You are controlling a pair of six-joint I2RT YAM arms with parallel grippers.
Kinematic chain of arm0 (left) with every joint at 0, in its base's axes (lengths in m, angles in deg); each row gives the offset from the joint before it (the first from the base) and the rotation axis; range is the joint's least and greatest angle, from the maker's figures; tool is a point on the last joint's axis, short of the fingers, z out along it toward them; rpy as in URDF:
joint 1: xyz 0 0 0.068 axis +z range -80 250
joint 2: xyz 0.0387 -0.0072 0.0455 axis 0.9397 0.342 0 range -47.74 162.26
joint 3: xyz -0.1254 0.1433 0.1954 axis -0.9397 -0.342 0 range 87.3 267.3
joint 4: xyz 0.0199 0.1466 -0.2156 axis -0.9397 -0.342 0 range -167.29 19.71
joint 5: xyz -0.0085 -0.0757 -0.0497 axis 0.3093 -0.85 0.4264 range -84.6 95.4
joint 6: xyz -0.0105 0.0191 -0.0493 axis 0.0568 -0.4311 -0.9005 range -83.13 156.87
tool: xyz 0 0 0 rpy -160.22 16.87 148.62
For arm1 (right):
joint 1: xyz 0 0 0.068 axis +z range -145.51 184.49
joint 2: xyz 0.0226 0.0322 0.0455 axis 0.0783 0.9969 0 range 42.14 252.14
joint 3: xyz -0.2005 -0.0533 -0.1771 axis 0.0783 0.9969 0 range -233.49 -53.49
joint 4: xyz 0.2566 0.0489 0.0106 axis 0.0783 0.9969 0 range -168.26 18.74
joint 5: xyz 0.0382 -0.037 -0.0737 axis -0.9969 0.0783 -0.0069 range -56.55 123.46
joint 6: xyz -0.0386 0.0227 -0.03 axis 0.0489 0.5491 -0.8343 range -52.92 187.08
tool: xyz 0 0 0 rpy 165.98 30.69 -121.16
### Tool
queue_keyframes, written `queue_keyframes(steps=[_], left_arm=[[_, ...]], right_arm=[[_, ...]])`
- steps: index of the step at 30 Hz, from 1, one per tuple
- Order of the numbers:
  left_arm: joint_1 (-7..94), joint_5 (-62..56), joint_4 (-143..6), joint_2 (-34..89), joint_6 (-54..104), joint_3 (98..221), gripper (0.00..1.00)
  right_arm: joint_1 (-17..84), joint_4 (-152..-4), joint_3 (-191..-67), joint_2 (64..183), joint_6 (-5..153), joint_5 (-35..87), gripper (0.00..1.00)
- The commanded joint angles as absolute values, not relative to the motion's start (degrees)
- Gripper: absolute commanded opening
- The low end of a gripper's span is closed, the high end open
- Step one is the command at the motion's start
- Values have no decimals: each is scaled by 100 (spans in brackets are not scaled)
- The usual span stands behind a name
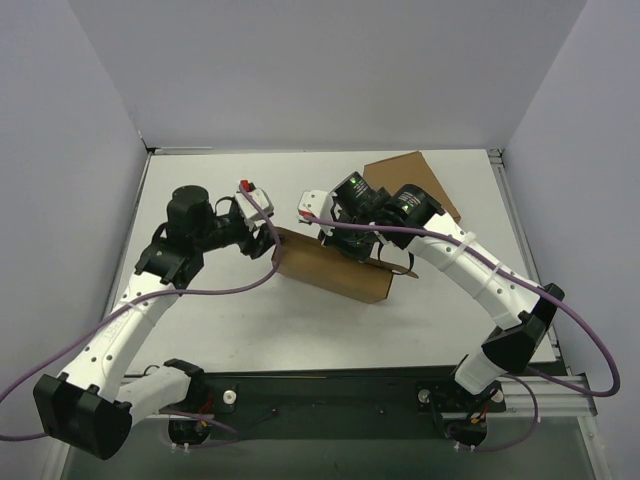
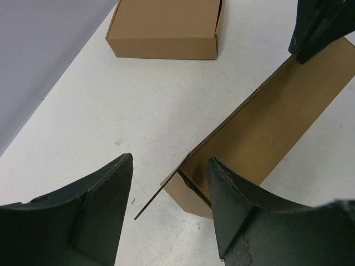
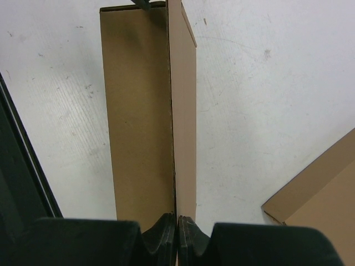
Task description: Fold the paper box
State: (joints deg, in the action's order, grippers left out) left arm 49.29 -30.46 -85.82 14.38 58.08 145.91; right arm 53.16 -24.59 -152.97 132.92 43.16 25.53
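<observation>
The paper box (image 1: 335, 268) lies in the middle of the table as a long brown trough with raised walls. My right gripper (image 1: 372, 255) is near the middle of its long back wall. In the right wrist view that gripper (image 3: 176, 219) is shut on the upright thin wall of the paper box (image 3: 138, 111). My left gripper (image 1: 272, 240) is at the box's left end. In the left wrist view it (image 2: 172, 160) stands open, with a loose end flap (image 2: 166, 185) of the box between its fingers (image 2: 105, 205), touching neither.
A compact closed brown carton (image 1: 412, 180) sits at the back right, also in the left wrist view (image 2: 166, 27) and the right wrist view (image 3: 319, 194). White walls enclose the table on three sides.
</observation>
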Motion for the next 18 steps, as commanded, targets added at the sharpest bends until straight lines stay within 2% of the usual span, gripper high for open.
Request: queue_keyframes(steps=[1, 6, 7, 8, 10, 12, 13, 16, 17, 18], left_arm=[[4829, -2643, -8707, 1220, 6015, 14593, 65], [4785, -2580, -8804, 1255, 6016, 14628, 51], [4785, -2607, -8804, 1281, 6016, 14637, 42], [4777, -2607, -8831, 1307, 6016, 14663, 38], [4750, -2616, -8857, 1360, 6007, 14681, 30], [4733, -2616, -8848, 1395, 5998, 14681, 28], [4698, -2616, -8848, 1404, 5998, 14672, 20], [4654, -2589, -8840, 1396, 6016, 14637, 8], [4645, -2546, -8831, 1378, 6025, 14611, 1], [4636, -2537, -8831, 1361, 6033, 14558, 0]], right_arm=[[5266, -1665, -15175, 13407, 4440, 2502, 0], [5266, -1665, -15192, 13408, 4449, 2510, 0], [5266, -1665, -15192, 13399, 4449, 2519, 0], [5257, -1665, -15192, 13399, 4449, 2519, 0], [5266, -1665, -15192, 13407, 4449, 2537, 0], [5266, -1665, -15192, 13407, 4449, 2528, 0], [5257, -1691, -15192, 13408, 4458, 2537, 0], [5257, -1787, -15236, 13381, 4668, 2633, 0], [5257, -1831, -15254, 13372, 4782, 2712, 4], [5239, -1884, -15289, 13303, 4948, 3000, 7]])
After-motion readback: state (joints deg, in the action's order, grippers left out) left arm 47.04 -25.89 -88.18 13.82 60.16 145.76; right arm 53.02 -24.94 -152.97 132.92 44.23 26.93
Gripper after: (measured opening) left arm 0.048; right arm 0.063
